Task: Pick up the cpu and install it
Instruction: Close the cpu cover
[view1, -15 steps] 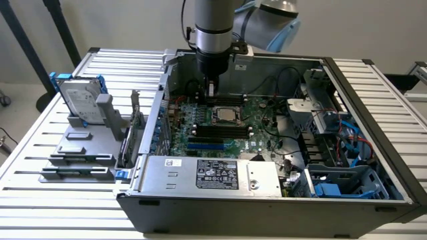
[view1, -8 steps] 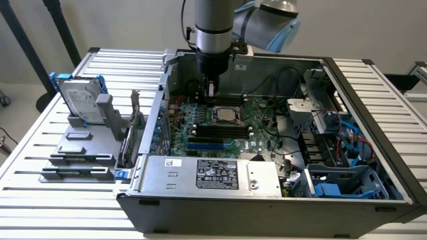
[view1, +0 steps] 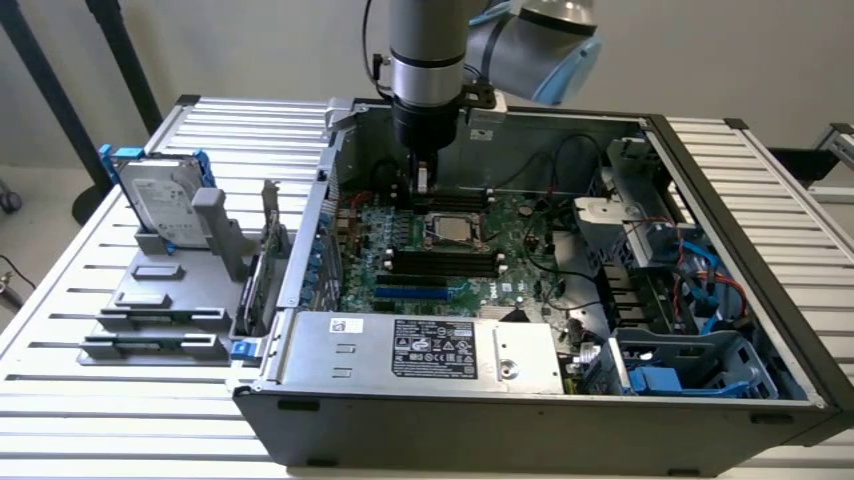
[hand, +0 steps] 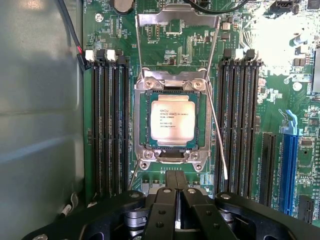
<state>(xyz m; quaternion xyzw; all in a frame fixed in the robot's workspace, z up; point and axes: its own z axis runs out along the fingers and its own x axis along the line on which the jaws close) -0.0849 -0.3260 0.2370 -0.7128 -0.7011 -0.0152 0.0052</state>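
One arm (view1: 427, 40) hangs vertical, fingers (hand: 171, 184) together, near cpu (hand: 173, 119).

The arm (view1: 427, 40) is a smooth silver-grey tube with a darker ring near its lower end. The rounded joint beside it wears a light blue cap (view1: 571, 60), and a thin black cable (view1: 368, 35) runs alongside. Below the tube everything turns black, narrowing into the slim gripper (view1: 422, 182), whose body, seen close, is matt black angular plates studded with small round silver screws (hand: 163, 190).
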